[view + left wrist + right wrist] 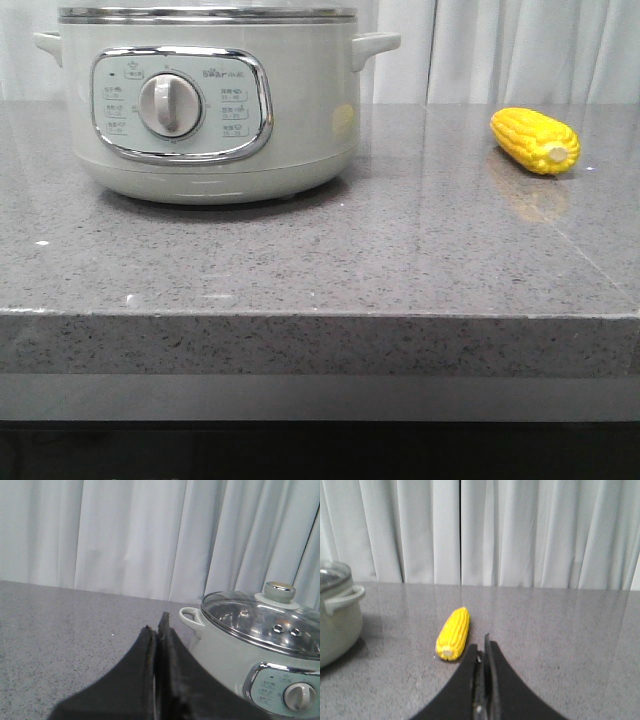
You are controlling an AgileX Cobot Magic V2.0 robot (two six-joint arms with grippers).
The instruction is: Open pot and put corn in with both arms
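Front view puts the pot (205,100) at the left of the grey counter (320,260), dial facing forward, with the corn (535,141) lying well apart to its right, blunt pale end toward the camera. Neither arm appears there.

The pot is closed: the left wrist view shows a glass lid (260,622) seated in the steel rim, topped by 1 metal knob (279,591), which looks like the natural place to grip. Glass and chrome will likely be slick and breakable, so a firm, straight lift seems wise. Whatever is inside cannot be made out through the reflections.

The corn looks light and stiff; a grasp across its middle should hold best, since its rounded body may roll.

The left gripper (156,625) and right gripper (481,647) both have fingers pressed together, holding nothing.
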